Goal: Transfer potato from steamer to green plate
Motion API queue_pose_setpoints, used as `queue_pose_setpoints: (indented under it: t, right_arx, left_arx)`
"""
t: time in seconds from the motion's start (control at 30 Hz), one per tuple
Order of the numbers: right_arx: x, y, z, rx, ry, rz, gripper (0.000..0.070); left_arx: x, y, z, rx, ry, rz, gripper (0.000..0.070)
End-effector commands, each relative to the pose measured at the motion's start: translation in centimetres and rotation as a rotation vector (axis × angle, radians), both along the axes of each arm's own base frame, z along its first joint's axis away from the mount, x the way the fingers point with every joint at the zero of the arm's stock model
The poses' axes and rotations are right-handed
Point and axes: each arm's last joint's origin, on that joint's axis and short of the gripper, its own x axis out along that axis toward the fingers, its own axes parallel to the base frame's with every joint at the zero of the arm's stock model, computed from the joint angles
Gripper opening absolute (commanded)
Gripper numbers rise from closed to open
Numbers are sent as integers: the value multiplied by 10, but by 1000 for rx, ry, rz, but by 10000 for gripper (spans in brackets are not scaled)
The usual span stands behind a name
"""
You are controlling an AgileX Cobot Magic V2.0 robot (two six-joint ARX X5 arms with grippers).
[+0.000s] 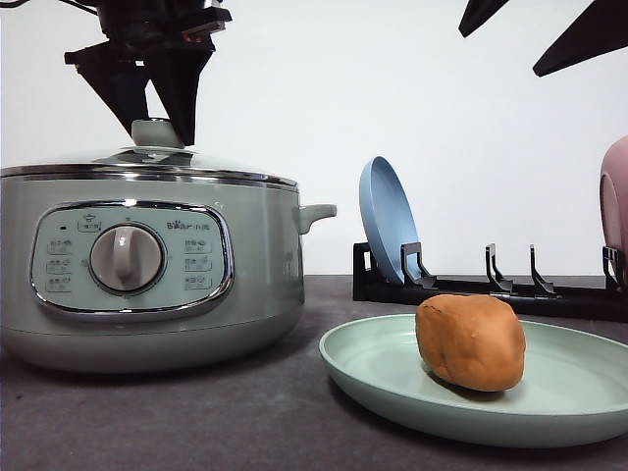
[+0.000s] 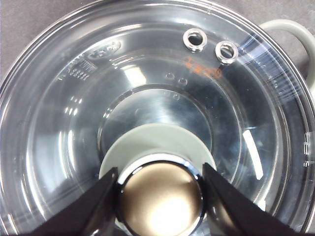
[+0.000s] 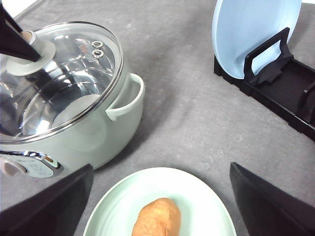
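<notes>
the potato [image 1: 470, 342] sits on the green plate [image 1: 373, 378], a little toward the side nearest the steamer [image 1: 147, 265], lying on its side and touching nothing else. from my right wrist view i see the same potato [image 3: 157, 217] lying on the plate [image 3: 206, 196], with the steamer's side handle [image 3: 129, 96] just beyond the plate's rim. my left gripper [image 2: 160, 194] is down on the glass lid [image 2: 64, 123], and its two dark fingers [image 2: 96, 204] press against either side of the shiny round knob [image 2: 160, 201], pinching it; in the front view that gripper [image 1: 162, 123] hangs straight above the lid's knob [image 1: 155, 132], and the lid rests closed on the chrome rim. my right gripper [image 3: 160, 196] hovers high over the plate with its jaws spread wide apart, gripping nothing, the potato showing between them far below. behind the plate stands a black rack [image 1: 491, 289] holding a blue plate [image 1: 388, 221] on edge, leaning in its first slot, and a pink plate [image 1: 615, 196] at the far right end. everything stands on a dark grey table [image 1: 177, 422].
</notes>
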Motion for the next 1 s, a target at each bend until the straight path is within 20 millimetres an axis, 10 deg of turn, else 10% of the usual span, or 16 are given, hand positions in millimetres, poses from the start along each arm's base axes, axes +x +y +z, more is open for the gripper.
queue_pose_setpoints:
  t: [0.0, 0.23, 0.97]
  right_arx:
    - [0, 1, 5, -2, -20, 5, 560]
    - [0, 1, 5, 1, -18, 12, 560]
    - [-11, 3, -6, 52, 165, 208, 560]
  left_arx:
    - [7, -2, 0, 13, -18, 10, 64]
    - [5, -2, 2, 10, -24, 11, 540]
    - [-95, 27, 102, -316, -228, -114, 549]
